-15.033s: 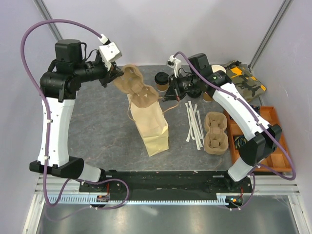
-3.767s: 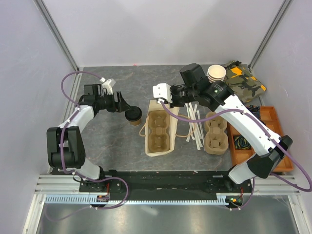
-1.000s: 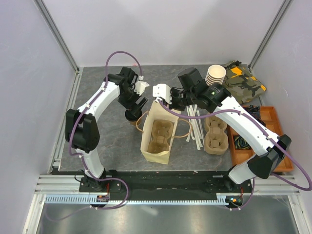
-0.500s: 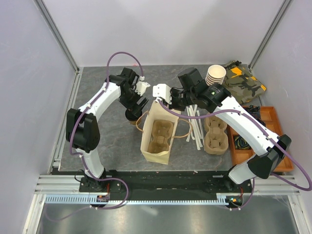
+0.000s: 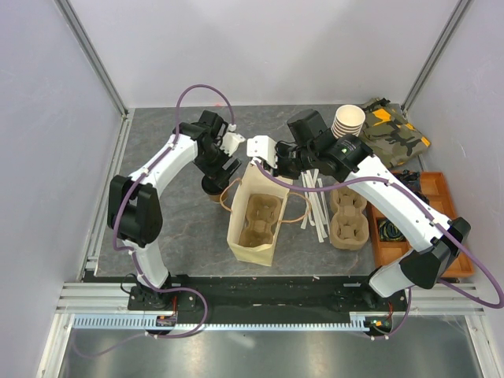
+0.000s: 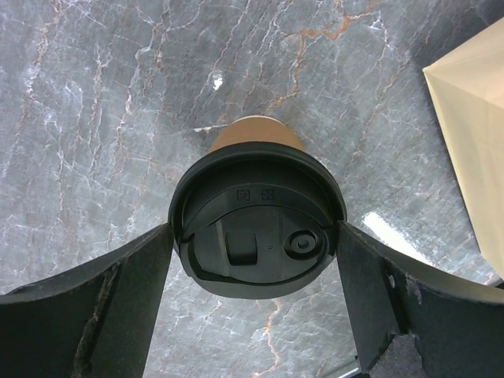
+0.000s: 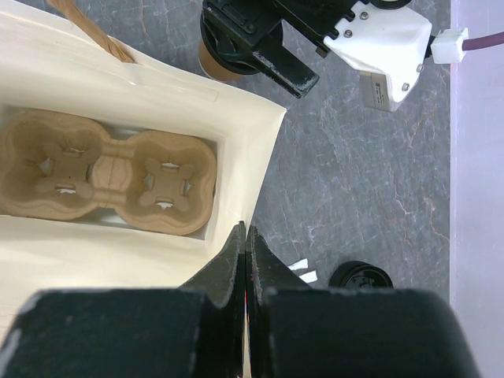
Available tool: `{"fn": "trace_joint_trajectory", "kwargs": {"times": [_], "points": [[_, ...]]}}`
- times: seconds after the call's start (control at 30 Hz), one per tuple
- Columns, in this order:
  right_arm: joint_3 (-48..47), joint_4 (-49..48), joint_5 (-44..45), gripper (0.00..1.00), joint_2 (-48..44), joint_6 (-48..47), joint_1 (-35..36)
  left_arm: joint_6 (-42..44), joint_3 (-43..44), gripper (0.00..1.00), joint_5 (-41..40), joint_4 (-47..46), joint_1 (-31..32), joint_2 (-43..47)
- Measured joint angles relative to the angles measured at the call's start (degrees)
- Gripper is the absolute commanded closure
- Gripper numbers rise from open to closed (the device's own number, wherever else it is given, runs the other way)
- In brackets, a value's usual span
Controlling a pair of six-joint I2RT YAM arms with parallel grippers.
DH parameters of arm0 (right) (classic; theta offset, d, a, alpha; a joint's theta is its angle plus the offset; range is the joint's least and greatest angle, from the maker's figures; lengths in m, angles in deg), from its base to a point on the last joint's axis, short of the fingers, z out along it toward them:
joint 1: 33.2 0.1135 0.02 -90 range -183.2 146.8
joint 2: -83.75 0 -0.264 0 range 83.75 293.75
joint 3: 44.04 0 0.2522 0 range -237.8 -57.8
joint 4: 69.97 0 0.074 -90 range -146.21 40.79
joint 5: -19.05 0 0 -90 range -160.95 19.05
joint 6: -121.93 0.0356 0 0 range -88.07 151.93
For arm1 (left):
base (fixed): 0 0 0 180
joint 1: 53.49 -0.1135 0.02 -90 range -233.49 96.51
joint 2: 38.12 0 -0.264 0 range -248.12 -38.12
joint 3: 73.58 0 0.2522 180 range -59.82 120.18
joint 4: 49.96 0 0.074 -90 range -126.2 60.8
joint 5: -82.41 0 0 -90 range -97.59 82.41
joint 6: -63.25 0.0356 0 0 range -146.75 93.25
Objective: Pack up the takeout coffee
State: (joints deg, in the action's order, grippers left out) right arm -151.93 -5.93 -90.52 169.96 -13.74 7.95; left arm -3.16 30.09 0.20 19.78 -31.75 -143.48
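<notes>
My left gripper (image 6: pixel 254 264): jaws wide, straddling the takeout coffee (image 6: pixel 256 213) at its lid (clamped? cannot tell). It stands on the tabletop (image 6: pixel 94 94) by the paper bag (image 7: pixel 236 110). My right gripper (image 7: pixel 246 244) pinches the bag rim. Risk: a lid-only grip pops the lid off.

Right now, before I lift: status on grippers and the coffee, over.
Left gripper open, astride lidded coffee cup, grip unconfirmed. Right gripper shut on paper bag rim. Cup upright on table beside bag. Cup carrier inside bag, pockets empty.
</notes>
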Motion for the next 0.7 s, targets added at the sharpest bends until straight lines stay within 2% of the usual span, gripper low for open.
{"fn": "trace_joint_trajectory", "kwargs": {"times": [0.7], "points": [[0.0, 0.8, 0.2, 1.0, 0.0, 0.0, 0.0, -0.6, -1.3, 0.08, -1.8, -0.9, 1.0, 0.9]]}}
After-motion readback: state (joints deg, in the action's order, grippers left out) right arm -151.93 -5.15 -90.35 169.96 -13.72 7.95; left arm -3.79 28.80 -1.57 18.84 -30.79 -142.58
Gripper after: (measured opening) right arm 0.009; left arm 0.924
